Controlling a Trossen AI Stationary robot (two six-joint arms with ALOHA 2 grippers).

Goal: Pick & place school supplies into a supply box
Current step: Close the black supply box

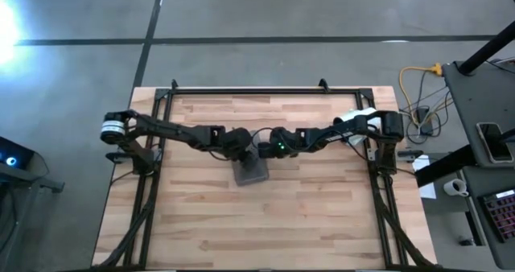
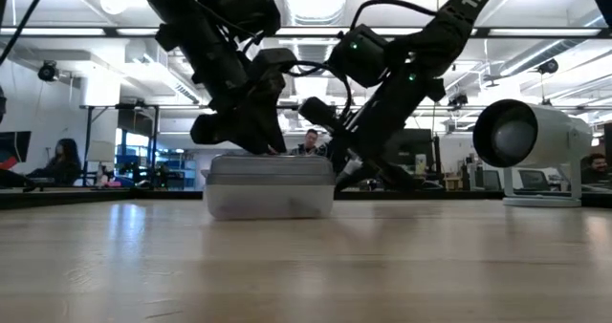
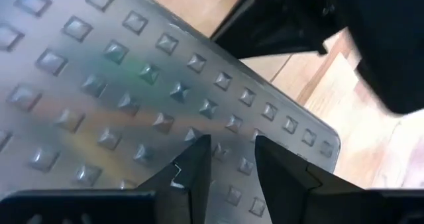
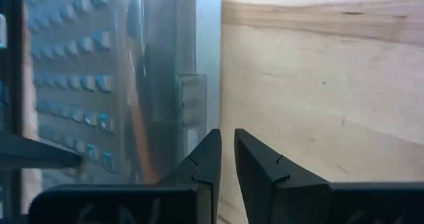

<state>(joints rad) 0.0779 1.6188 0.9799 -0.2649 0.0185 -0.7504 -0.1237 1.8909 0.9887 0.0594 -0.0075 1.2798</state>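
While the supply box [image 1: 251,171] sits closed at the middle of the table [image 1: 322,224], I see the left gripper [image 3: 228,159] over its studded lid, fingers slightly apart, and the right gripper [image 4: 226,159] beside its edge, fingers nearly together, both holding nothing.

The supply box [image 2: 270,186] lies flat at mid-table, lid shut. Its translucent lid is studded with small raised squares. Orange and green supplies [image 3: 99,98] show faintly inside.

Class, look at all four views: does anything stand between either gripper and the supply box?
Nothing visible does. The left gripper sits right over the studded lid of the supply box, and the right gripper is at the box's side by the latch. Only bare table surrounds the box.
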